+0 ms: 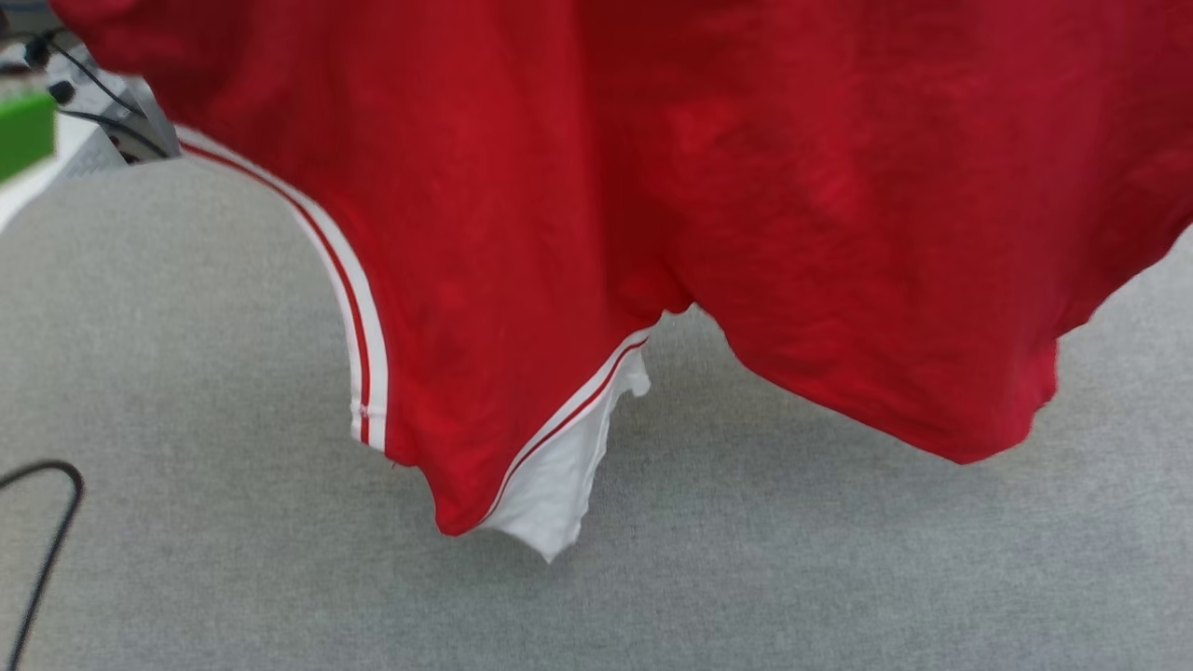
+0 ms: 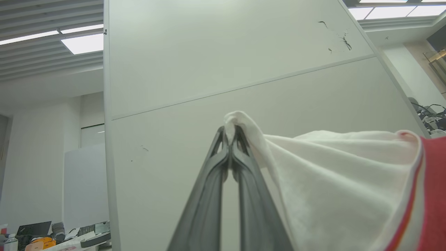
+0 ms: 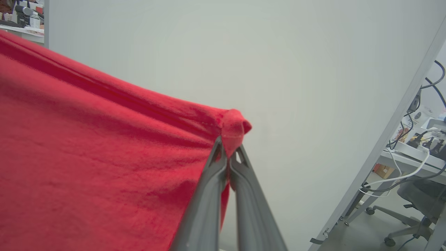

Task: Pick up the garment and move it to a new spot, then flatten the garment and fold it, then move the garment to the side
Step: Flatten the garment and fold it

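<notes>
Above the bench (image 1: 186, 578), the garment (image 1: 746, 205) hangs stretched between both arms: left end effector (image 2: 230, 136) pinched tight on its white sleeve (image 2: 331, 167), right end effector (image 3: 228, 153) likewise on a red corner (image 3: 234, 127).

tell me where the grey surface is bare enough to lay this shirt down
Bare: the grey surface along the bottom, from the black cable at lower left to the right edge, below the hanging garment. Also the left stretch between that cable and the green block. Crowded: the top left corner, with block and wires.
</notes>
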